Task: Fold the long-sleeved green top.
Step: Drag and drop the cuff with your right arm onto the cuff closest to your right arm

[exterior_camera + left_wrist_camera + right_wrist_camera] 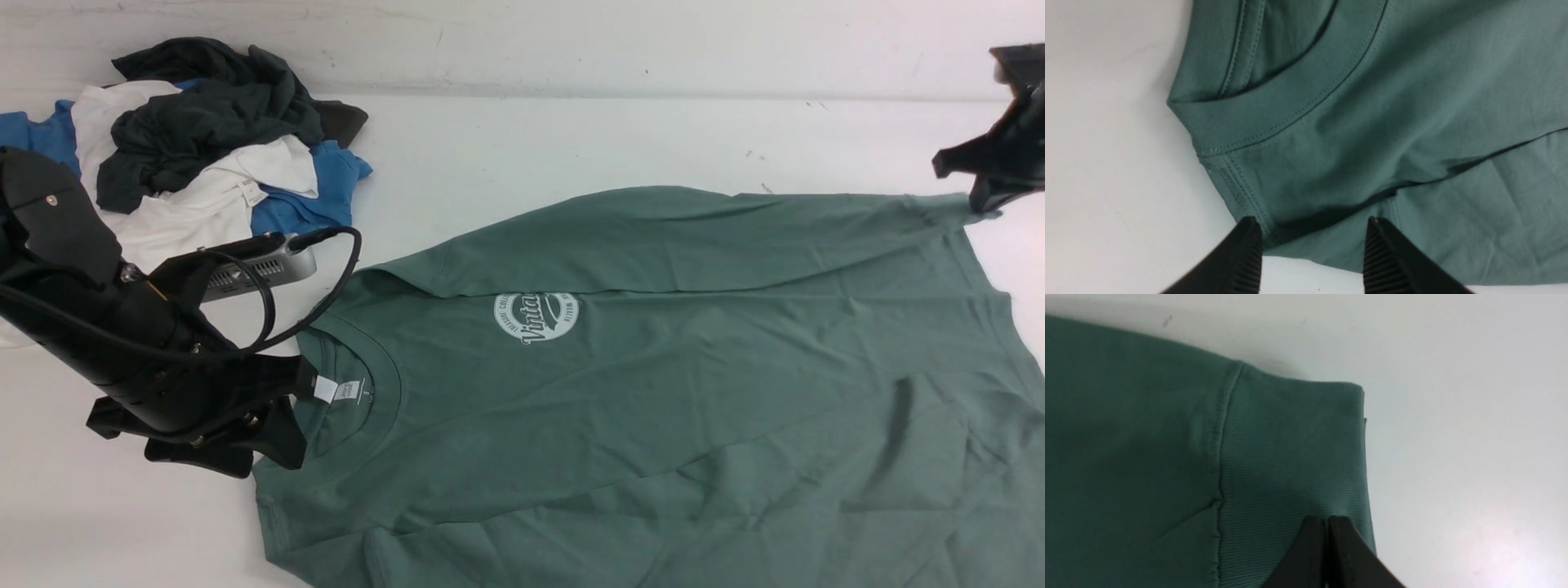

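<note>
- Green long-sleeved top lies spread logo-up on the white surface, filling the near right, collar to the left.
- Left gripper is at the shoulder seam beside the collar, fingers partly apart.
- Right gripper, far right, has its fingers pinched together on the sleeve cuff.
- Pile of clothes sits far left.

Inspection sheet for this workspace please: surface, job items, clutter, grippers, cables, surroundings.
surface: white table, few small dark marks.
job's things: green long-sleeved top flat, logo up, far sleeve laid along the body.
clutter: heap of blue, white, dark grey clothes, far left.
grippers: left gripper open near the collar; right gripper shut on the cuff.
cables: black cable looped at the left wrist.
surroundings: white wall; nothing else seen.
</note>
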### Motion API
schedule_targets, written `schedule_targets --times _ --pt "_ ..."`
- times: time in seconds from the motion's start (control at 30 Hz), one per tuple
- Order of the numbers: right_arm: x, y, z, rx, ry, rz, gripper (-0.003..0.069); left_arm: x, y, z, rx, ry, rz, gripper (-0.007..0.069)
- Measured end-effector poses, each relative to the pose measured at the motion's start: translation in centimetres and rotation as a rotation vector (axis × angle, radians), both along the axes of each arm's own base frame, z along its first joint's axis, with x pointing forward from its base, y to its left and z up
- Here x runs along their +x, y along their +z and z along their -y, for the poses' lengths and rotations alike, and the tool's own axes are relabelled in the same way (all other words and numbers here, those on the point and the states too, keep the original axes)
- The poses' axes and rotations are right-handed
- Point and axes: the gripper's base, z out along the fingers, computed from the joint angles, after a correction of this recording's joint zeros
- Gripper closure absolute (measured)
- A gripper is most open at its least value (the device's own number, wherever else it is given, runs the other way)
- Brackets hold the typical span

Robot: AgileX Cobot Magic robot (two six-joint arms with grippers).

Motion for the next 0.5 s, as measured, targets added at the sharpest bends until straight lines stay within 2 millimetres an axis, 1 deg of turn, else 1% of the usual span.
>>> schedule_targets --times 0.03,0.07,0.1,0.13,0.17,0.27,0.33,0.4,0.43,0.47,0.5 --pt "-0.3 1.2 -0.1 0.003 -0.013 0.018 0.0667 0.0 0.0 0.0 0.000 0.000 0.000 0.0300" --pt "-0.8 2.8 -0.2 0.008 -0.031 0.047 0.0667 0.0 0.0 0.0 0.000 0.000 0.000 0.0300" --pt "-0.8 3.1 -0.2 0.009 -0.034 0.052 0.0667 0.0 0.0 0.0 0.000 0.000 0.001 0.0300" --pt "-1.3 4.5 -0.2 -0.003 -0.055 0.076 0.0667 0.0 0.1 0.0 0.000 0.000 0.003 0.0300" --pt "-1.6 5.5 -0.2 -0.011 -0.073 0.092 0.0667 0.1 0.2 0.0 0.000 0.001 0.010 0.0300" --pt "-3.6 9.2 -0.7 -0.026 -0.118 0.147 0.0668 0.7 0.9 0.0 -0.001 0.005 0.046 0.0300" --pt "-5.6 11.6 -1.5 -0.026 -0.124 0.167 0.0668 1.3 1.6 0.0 -0.001 0.010 0.086 0.0300" --pt "-7.8 13.1 -2.4 -0.018 -0.126 0.165 0.0668 1.6 2.1 0.1 -0.003 0.010 0.106 0.0300" --pt "-8.9 13.6 -2.9 -0.011 -0.128 0.159 0.0668 1.8 2.4 0.1 -0.004 0.010 0.117 0.0300" --pt "-9.5 13.8 -3.2 -0.007 -0.130 0.155 0.0668 1.9 2.5 0.1 -0.004 0.010 0.121 0.0300" --pt "-12.4 14.2 -4.0 0.010 -0.141 0.127 0.0668 2.1 2.9 0.1 -0.006 0.010 0.136 0.0300"
